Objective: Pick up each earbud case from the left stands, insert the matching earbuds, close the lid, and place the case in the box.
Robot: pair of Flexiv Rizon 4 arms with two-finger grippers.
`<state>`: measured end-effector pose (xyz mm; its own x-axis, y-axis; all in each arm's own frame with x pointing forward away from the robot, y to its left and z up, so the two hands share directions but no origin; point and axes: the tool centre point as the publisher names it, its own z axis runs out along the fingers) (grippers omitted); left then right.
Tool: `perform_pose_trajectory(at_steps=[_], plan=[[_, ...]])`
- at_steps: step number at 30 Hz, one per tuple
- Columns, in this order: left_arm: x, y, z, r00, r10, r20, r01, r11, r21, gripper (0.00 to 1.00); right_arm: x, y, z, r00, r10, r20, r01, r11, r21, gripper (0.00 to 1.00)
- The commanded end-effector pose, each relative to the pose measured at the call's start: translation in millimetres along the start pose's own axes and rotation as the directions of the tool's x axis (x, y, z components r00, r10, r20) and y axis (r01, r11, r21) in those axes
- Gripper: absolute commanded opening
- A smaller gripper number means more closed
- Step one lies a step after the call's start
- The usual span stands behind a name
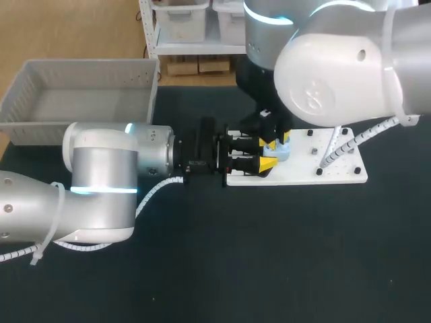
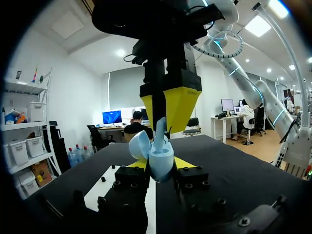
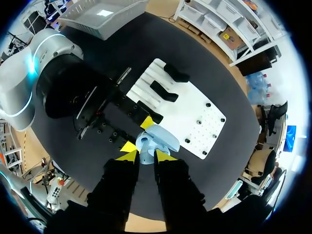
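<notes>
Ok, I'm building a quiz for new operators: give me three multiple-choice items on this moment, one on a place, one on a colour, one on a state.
1. Where is the earbud case? A between the fingers of the left gripper; B in the grey box; C flat on the table.
2. What colour is the case? A black; B light blue; C red.
3. How is its lid? A shut; B missing; C open.
Answers: 1 A, the left wrist view shows both yellow tips against its sides, and the grey box stands far off. 2 B, it is pale blue in every view. 3 C, the lid stands swung up beside the body.
</notes>
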<state>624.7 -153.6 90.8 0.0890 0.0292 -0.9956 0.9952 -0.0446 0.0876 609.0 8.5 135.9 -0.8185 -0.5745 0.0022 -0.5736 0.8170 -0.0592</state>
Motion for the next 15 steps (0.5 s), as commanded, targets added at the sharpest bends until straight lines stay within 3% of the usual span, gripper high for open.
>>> perform_pose_trajectory(at_steps=[1,15], plan=[[0.6,-1.6,0.3,1.0,0.004,0.003,-0.004,1.0,-0.007,0.0,0.2,0.2,1.6,1.0,-0.001,-0.001,0.001,1.0,-0.002,0.0],[0.6,-1.6,0.3,1.0,0.004,0.003,-0.004,1.0,-0.007,0.0,-2.0,1.3,3.5,1.0,-0.001,0.002,0.001,1.0,-0.005,0.0]])
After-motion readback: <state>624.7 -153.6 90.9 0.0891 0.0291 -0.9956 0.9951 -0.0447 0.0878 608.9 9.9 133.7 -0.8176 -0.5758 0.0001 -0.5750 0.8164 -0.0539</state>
